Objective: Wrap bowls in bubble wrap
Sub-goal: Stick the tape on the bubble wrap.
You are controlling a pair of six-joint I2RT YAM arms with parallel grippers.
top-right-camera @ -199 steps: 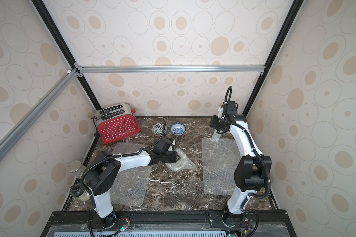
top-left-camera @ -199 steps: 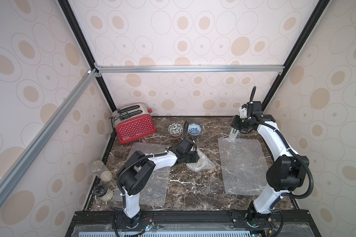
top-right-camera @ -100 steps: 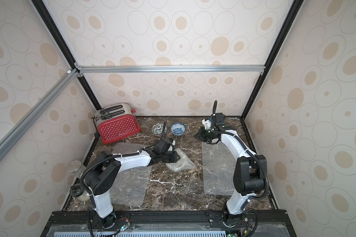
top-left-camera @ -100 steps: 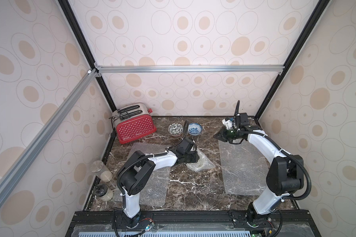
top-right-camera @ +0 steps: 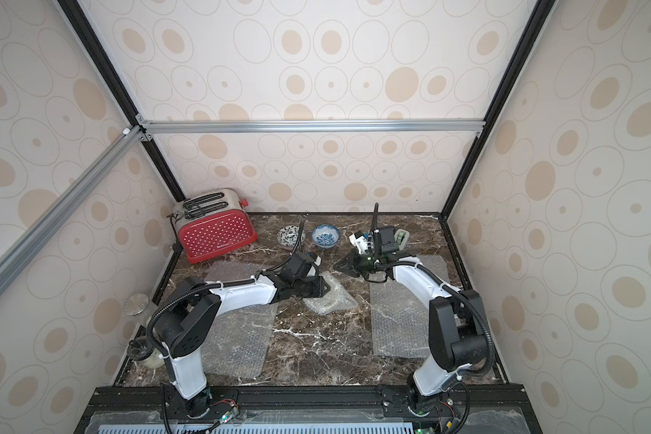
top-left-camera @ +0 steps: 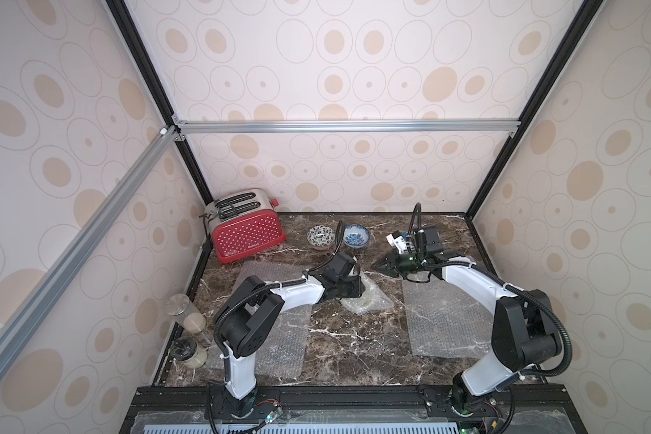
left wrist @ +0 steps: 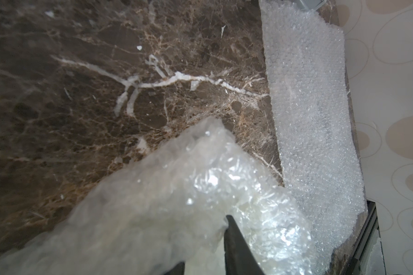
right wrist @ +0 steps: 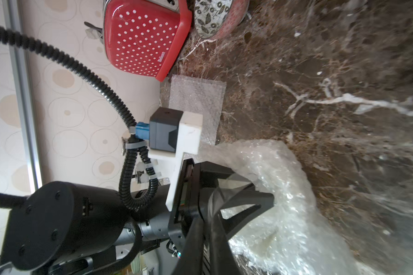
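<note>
Clear bubble wrap bundle (top-left-camera: pixel 367 300) sits centrally on the counter (top-left-camera: pixel 339 338), presumably enclosing a bowl. The left claw (top-left-camera: pixel 361 291) grips its gathered wrap, apparently to hold the fold. The right claw (top-left-camera: pixel 376 266), pinched shut, hovers just beside. The leaf-patterned bowl (top-left-camera: pixel 321 236) and the blue-patterned bowl (top-left-camera: pixel 356 236) stand unwrapped behind.

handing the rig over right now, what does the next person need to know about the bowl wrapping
Left tool: shut on the crumpled bubble wrap bundle at mid table. A pale shape shows through the wrap, likely the cream bowl.
Right tool: shut on a strip of clear tape, beside the bundle, not touching it.
Leaf-pattern bowl and blue-pattern bowl: bare, side by side at the back of the table.
Spare wrap: left sheet and right sheet, flat, one under each arm.
Done: one bundle started, looks loose.
Left: finish it, then wrap the two patterned bowls.
</note>
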